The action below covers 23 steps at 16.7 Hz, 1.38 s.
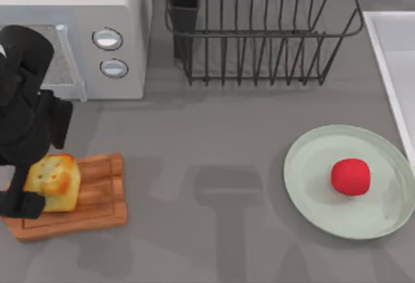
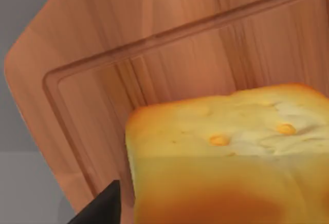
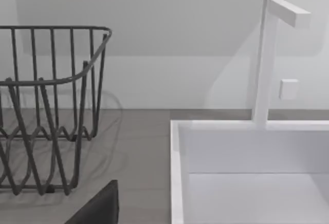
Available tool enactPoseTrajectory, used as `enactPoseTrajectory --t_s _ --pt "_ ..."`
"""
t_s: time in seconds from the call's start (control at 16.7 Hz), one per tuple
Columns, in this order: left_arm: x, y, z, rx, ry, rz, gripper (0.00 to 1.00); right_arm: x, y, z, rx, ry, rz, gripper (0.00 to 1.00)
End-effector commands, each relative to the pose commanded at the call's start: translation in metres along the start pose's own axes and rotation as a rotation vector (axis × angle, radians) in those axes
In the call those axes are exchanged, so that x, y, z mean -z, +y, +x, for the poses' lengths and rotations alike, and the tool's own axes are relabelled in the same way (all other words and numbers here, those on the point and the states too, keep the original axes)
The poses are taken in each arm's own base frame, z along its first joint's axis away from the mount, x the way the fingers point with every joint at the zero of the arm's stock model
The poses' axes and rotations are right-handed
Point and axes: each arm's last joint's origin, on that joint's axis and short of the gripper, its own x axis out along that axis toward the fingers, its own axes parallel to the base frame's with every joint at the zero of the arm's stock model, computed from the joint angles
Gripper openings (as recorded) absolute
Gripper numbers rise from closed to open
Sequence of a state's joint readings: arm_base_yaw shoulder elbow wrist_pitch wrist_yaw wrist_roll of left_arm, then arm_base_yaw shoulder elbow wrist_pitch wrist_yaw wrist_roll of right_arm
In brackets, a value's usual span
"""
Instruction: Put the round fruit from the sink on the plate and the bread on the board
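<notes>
The bread (image 1: pixel 55 180) sits on the board (image 1: pixel 97 198) at the table's front left. My left gripper (image 1: pixel 37 195) hangs low over it, open, with one dark finger (image 1: pixel 24 205) just off the loaf's left side. Up close, that finger (image 2: pixel 103 208) stands a thin gap away from the bread (image 2: pixel 231 157) on the board (image 2: pixel 154 44). The round fruit (image 1: pixel 351 176) lies on the plate (image 1: pixel 311 166) at the right. A strip of the sink (image 1: pixel 382 56) runs along the right edge. One finger (image 3: pixel 100 208) of my open right gripper points toward the sink (image 3: pixel 177 172).
A microwave (image 1: pixel 78 36) stands at the back left, close behind my left arm. A black wire dish rack (image 1: pixel 259 30) fills the back middle. A white faucet (image 3: pixel 264 59) rises behind the sink. Bare grey counter lies between board and plate.
</notes>
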<state>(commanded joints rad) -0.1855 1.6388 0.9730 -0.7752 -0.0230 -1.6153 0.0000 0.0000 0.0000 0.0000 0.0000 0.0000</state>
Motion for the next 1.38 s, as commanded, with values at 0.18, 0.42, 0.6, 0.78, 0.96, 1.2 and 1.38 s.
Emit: enactPoseTrajectory --t_s 0.18,0.42,0.6,0.78,0.96,1.2,1.38 --pt "-0.007 0.024 -0.025 0.176 -0.012 0.17 1.0 0.0 0.0 0.0 0.0 0.0 0.0 1.0" --pt "-0.015 0.076 -0.052 0.466 -0.123 0.489 1.0 0.0 0.0 0.0 0.0 0.0 0.0 1.0" --pt "-0.019 0.12 -0.056 0.683 -0.316 0.75 1.0 0.0 0.0 0.0 0.0 0.0 0.0 1.0" --pt "-0.022 0.154 -0.047 0.853 -0.588 0.969 1.0 0.0 0.0 0.0 0.0 0.0 0.0 1.0" --pt "-0.023 0.171 -0.034 0.954 -0.869 1.101 1.0 0.0 0.0 0.0 0.0 0.0 0.0 1.0" --pt "-0.025 0.179 -0.024 1.01 -1.126 1.159 1.0 0.0 0.0 0.0 0.0 0.0 0.0 1.0" --pt "-0.025 0.18 -0.022 1.018 -1.168 1.163 1.0 0.0 0.0 0.0 0.0 0.0 0.0 1.0"
